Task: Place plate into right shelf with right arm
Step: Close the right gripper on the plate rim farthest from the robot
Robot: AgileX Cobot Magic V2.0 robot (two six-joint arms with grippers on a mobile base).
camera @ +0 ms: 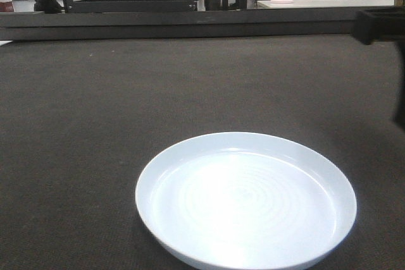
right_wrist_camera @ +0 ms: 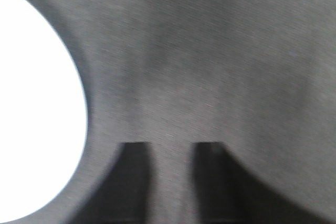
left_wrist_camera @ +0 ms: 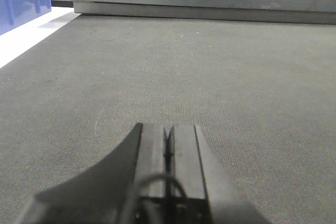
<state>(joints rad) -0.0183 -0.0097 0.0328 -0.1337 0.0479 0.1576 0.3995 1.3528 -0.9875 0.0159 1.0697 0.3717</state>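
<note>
One view at a time, starting with the front: seeing the plate (camera: 245, 202) lying flat on the dark worktop (camera: 95, 124), toward the near edge and a little right of centre, well apart from the dark rail (camera: 190, 23) running along the far edge.

Going on to the left wrist view: finding the left end effector (left_wrist_camera: 168, 129) hanging over bare worktop with its fingers (left_wrist_camera: 155, 150) pressing together and gripping nothing; noticing a blue crate (left_wrist_camera: 21, 1) standing past the far left corner.

Turning to the blurred right wrist view: finding the right end effector (right_wrist_camera: 169, 148) hanging low over the worktop with its fingers (right_wrist_camera: 134, 182) standing apart, framing only bare worktop; spotting the plate glaring white just beside the left finger, not touching it.
</note>
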